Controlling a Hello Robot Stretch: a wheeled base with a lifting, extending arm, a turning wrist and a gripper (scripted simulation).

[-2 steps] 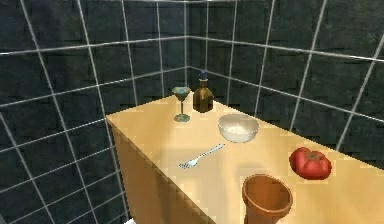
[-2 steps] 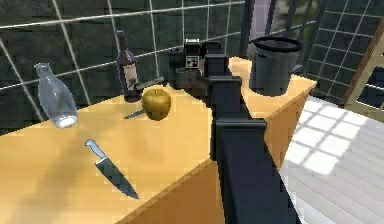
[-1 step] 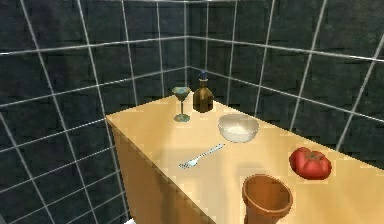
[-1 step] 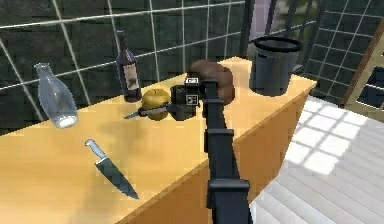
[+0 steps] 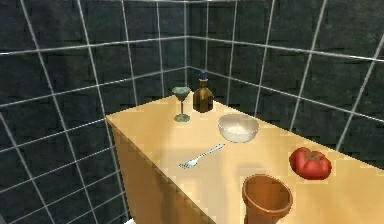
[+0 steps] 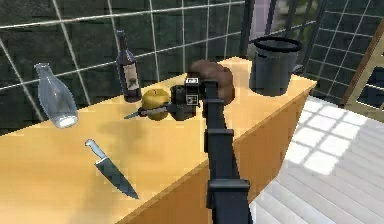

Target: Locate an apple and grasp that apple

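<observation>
A round yellow-green fruit [image 6: 154, 98], apple-like in shape, sits on the wooden counter [image 6: 60, 185] in the arm side view. The dark arm rises from the bottom edge to it. At the arm's far end, the gripper [image 6: 138, 110] lies right against the fruit's right side, with a thin finger [image 6: 132, 114] poking out toward the left. With the fruit resting on the counter at the gripper, I cannot tell whether it holds anything. A lumpy red round thing [image 5: 311, 163], tomato-like, lies on the counter [image 5: 150, 135] at the forward view's right.
Arm side view: a dark wine bottle [image 6: 126, 65], a clear glass bottle [image 6: 55, 95], a knife [image 6: 110, 168], a brown lump [image 6: 212, 78] and a dark pot [image 6: 275, 62]. Forward view: a stemmed glass [image 5: 181, 102], a bottle [image 5: 204, 95], a white bowl [image 5: 238, 128], a utensil [image 5: 201, 157] and a terracotta pot [image 5: 267, 198]. Dark tiled walls stand behind.
</observation>
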